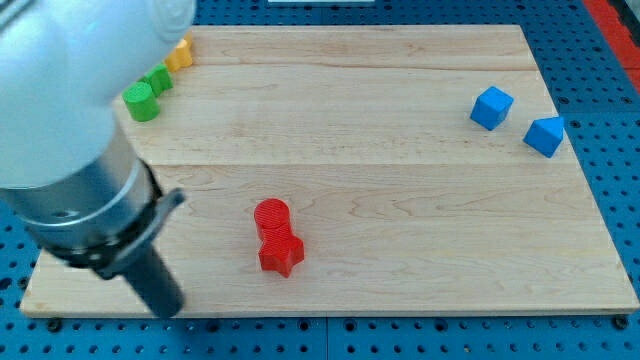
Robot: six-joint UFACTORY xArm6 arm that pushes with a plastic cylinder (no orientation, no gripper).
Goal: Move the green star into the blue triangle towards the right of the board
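The green star (158,80) lies near the board's top left, partly hidden behind my arm, between a green round block (141,102) and a yellow block (180,52). The blue triangle (545,135) lies at the view's right edge of the board, just right of and below a blue cube (491,107). My tip (169,304) is at the board's bottom left, far below the green star and left of the red blocks. It touches no block.
A red round block (271,216) and a red star (281,253) touch each other at the bottom middle. My large white and grey arm (70,130) covers the view's left side. The wooden board (400,200) lies on a blue perforated surface.
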